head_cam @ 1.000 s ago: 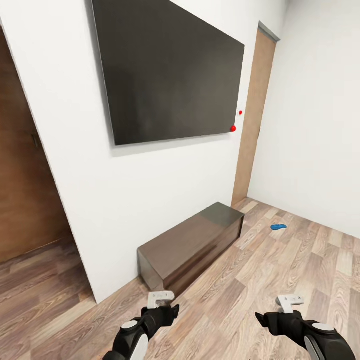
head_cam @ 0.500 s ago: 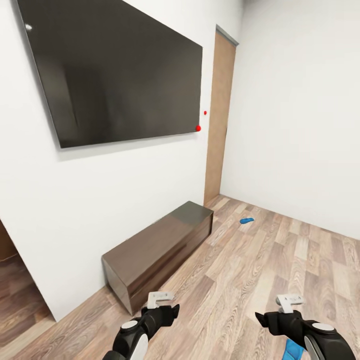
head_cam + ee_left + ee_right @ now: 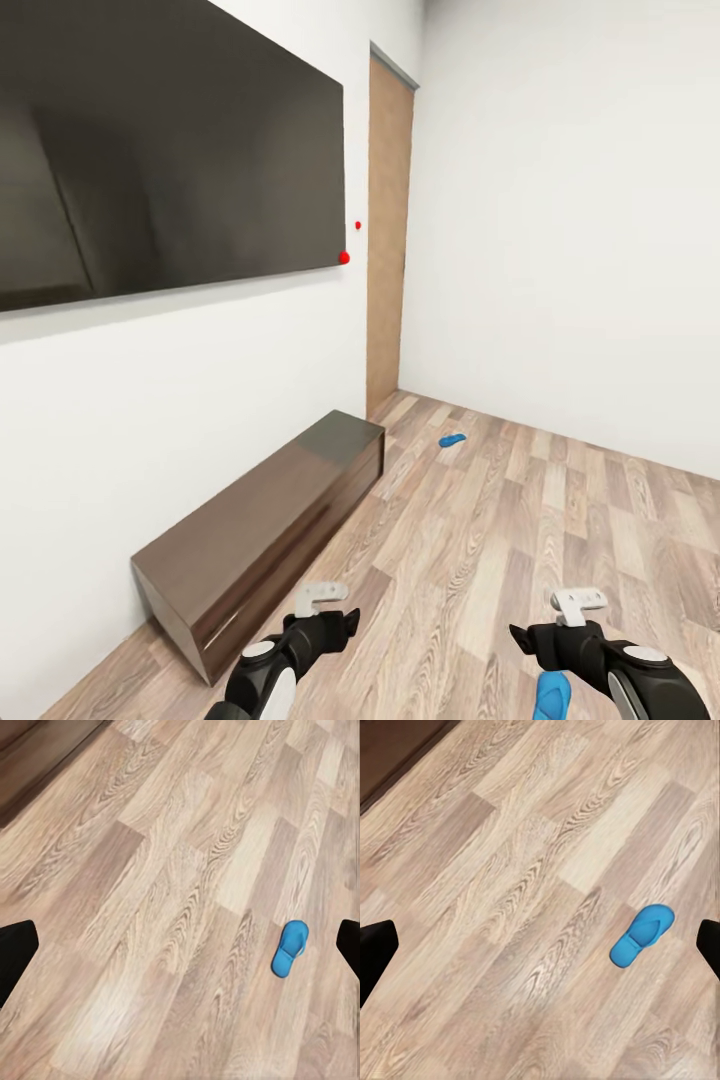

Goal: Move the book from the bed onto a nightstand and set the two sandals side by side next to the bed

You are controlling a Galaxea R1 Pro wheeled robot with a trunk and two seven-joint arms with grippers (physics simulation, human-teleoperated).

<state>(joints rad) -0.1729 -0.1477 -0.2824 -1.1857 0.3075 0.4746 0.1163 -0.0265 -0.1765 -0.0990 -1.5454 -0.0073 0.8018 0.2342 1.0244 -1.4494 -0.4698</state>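
Right pincer (image 3: 530,636) above sandal (image 3: 550,694); low cabinet (image 3: 262,522) beside wall

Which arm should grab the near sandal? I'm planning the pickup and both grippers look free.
Right, probably. In the head view the near sandal lies on the floor just under the right gripper, while the left gripper hangs further off. Both are open and empty.

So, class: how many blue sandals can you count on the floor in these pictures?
2. One sandal lies far off near the door-side corner; the other sandal lies close under the right gripper. None looks hidden.
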